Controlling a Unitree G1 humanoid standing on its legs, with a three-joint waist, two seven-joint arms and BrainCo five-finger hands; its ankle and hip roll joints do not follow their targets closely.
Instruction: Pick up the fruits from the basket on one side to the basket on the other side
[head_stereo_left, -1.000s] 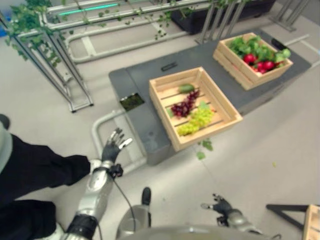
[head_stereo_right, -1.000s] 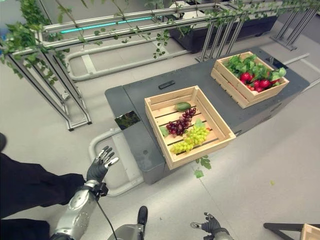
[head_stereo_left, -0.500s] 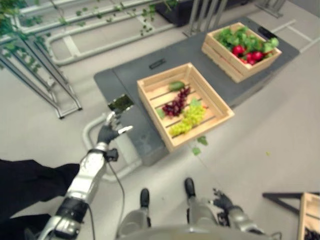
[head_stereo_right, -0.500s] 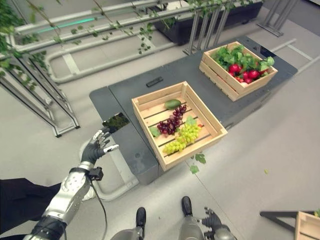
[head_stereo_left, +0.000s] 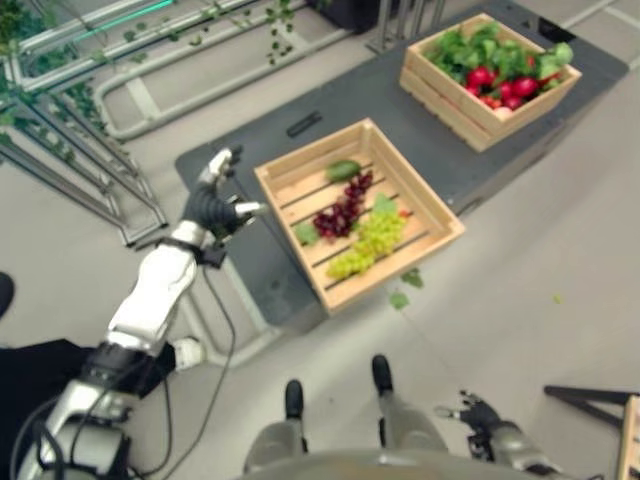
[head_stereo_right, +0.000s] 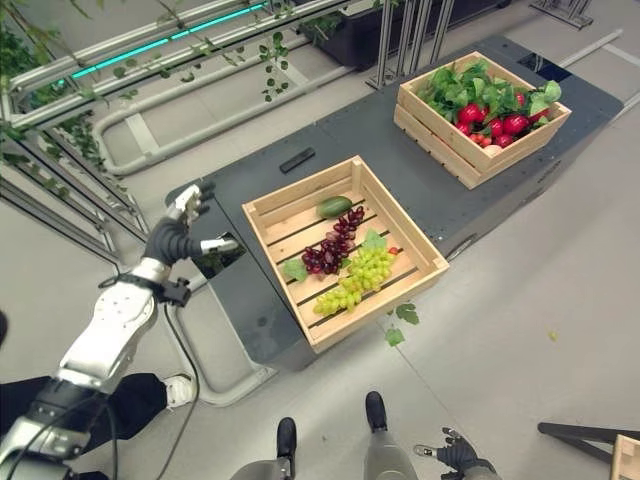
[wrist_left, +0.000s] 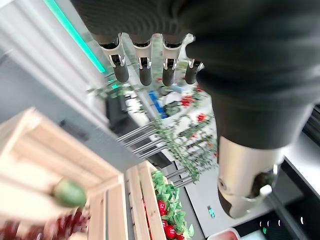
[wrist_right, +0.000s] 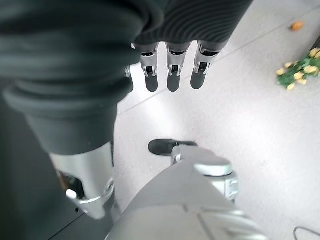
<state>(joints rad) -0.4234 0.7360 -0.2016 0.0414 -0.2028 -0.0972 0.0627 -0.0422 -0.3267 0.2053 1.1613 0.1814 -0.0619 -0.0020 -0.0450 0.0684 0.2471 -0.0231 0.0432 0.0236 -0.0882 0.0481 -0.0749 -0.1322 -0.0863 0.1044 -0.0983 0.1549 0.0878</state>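
A near wooden crate (head_stereo_left: 394, 268) sits on the dark grey platform (head_stereo_left: 400, 110). It holds purple grapes (head_stereo_left: 340, 212), green grapes (head_stereo_left: 365, 240) and a green fruit (head_stereo_left: 343, 170). A far crate (head_stereo_left: 440, 105) at the back right is full of leafy greens and red fruits (head_stereo_left: 500, 85). My left hand (head_stereo_left: 212, 205) is raised just left of the near crate's left corner, fingers straight and empty. In the left wrist view the green fruit (wrist_left: 70, 193) lies at the lower left. My right hand (head_stereo_left: 478, 415) hangs low by my leg, fingers relaxed, holding nothing.
Metal rails with vines (head_stereo_left: 80, 150) run along the left and back. A small black object (head_stereo_left: 304, 124) lies on the platform behind the near crate. Loose leaves (head_stereo_left: 405, 290) lie on the floor in front. A person's dark trouser leg (head_stereo_left: 30, 370) and white shoe (head_stereo_left: 185, 352) are at lower left.
My left arm has risen and reached forward, from low beside the platform to the near crate's left corner. The camera has shifted. My right hand stays low.
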